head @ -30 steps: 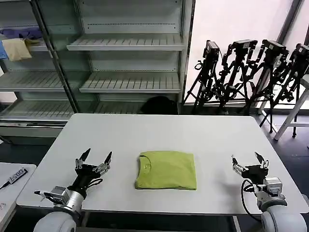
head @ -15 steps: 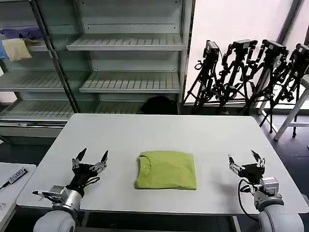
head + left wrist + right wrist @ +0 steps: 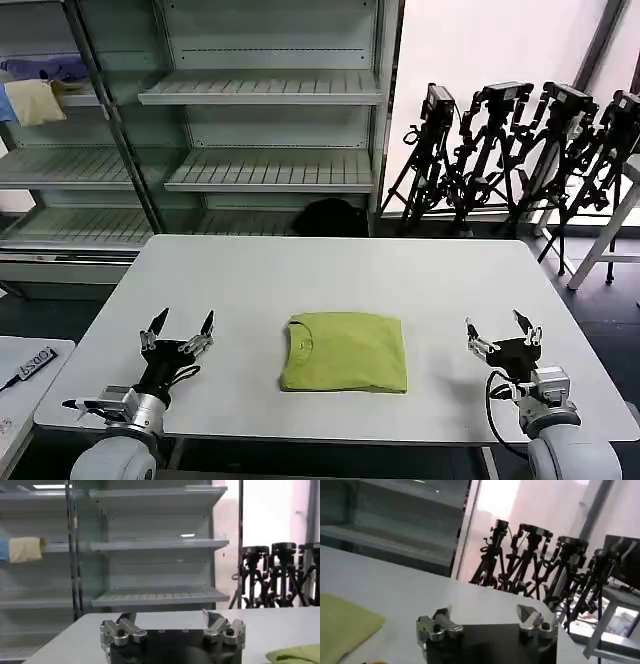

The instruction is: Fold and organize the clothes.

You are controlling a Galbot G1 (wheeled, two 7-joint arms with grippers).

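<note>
A workroom with tall metal shelving (image 3: pixel 270 130) behind and a row of black camera tripods (image 3: pixel 520 150) by a bright window. In front stands a white table (image 3: pixel 330 270).

Head view: a lime yellow-green T-shirt (image 3: pixel 345 351) lies folded into a neat flat rectangle near the table's front edge, its collar turned toward the left gripper. The left gripper (image 3: pixel 178 332) hovers low over the table, well apart from the shirt, which lies off to its right side. Its fingers are spread and hold nothing. The right gripper (image 3: pixel 500 329) hovers likewise, the shirt well apart on its left side, fingers spread and empty. A pale yellow cloth (image 3: pixel 34 101) and a blue-purple cloth (image 3: pixel 45 67) sit on an upper shelf far beyond the left gripper.

Left wrist view: the left gripper (image 3: pixel 172 622) shows two parted fingers with bare table between them. A corner of the T-shirt (image 3: pixel 295 654) lies off to one side, not touching. The pale yellow cloth (image 3: pixel 26 549) sits on the shelving (image 3: pixel 160 545) far ahead.

Right wrist view: the right gripper (image 3: pixel 487 620) has its fingers apart, empty. The T-shirt (image 3: pixel 342 625) lies beside it, apart, and the tripods (image 3: pixel 535 560) stand beyond the table.

The folding looks finished. What may be left is tidying, perhaps moving the shirt to a shelf.
</note>
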